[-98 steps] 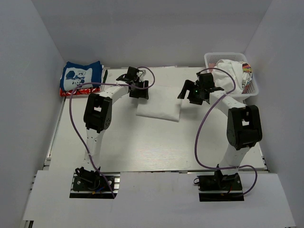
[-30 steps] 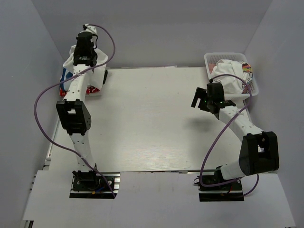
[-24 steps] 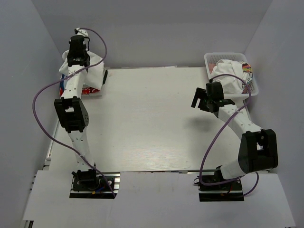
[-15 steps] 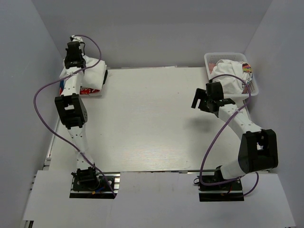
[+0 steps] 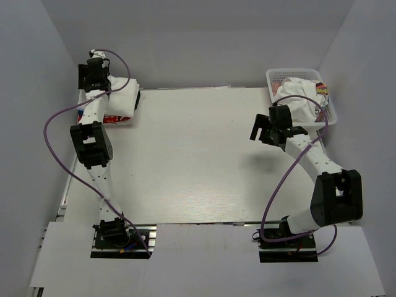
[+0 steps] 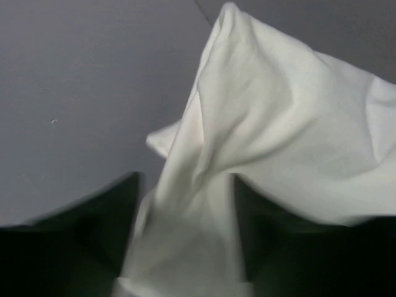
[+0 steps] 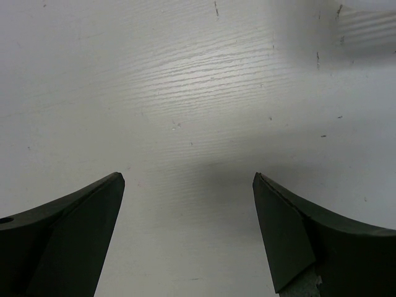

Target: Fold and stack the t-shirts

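White tee (image 6: 266, 142) just released from our left fingers (image 6: 68, 241) at ten o'clock, onto the stack (image 5: 115, 117); right fingers (image 7: 55, 241) gape empty.

This is a robotics lab test cell, not a home or shop. Plain grey walls (image 5: 204, 43) box in a bare white tabletop (image 5: 198, 161) like a purpose-built booth. Two white-and-black arms, the left arm (image 5: 93, 142) and the right arm (image 5: 312, 164), stand on black mounting plates (image 5: 120, 238) at 7 and 5 o'clock, with purple cables (image 5: 52, 142) looping loose. The only props are a white plastic basket (image 5: 294, 70) at 2 o'clock and a white t-shirt (image 5: 120, 99) on a pile at 10 o'clock.
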